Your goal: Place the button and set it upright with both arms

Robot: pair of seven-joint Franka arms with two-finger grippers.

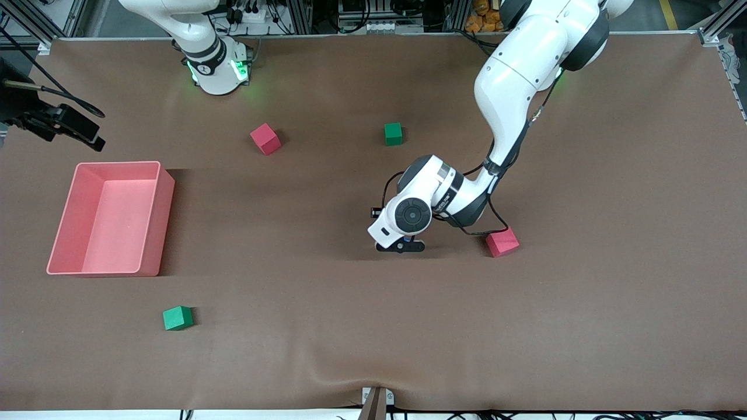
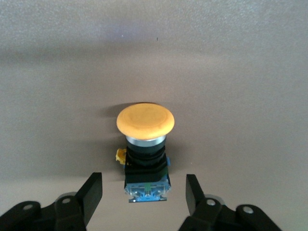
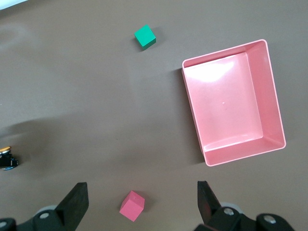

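The button [image 2: 145, 144] lies on its side on the brown mat in the left wrist view, orange cap pointing away from the fingers and blue base toward them. My left gripper [image 2: 144, 192] is open, one finger on each side of the blue base, not touching it. In the front view the left gripper [image 1: 400, 245] is low at the middle of the table and hides the button. The button's edge also shows in the right wrist view [image 3: 6, 159]. My right gripper [image 3: 142, 199] is open and empty, high over a red cube [image 3: 132, 205]; the front view shows that arm's base [image 1: 213, 58] and, at the left edge, the gripper.
A pink bin [image 1: 111, 219] stands toward the right arm's end. A red cube [image 1: 265, 139] and a green cube [image 1: 393, 133] lie near the bases. Another red cube [image 1: 502, 241] lies beside the left arm. A green cube [image 1: 177, 318] lies nearer the front camera.
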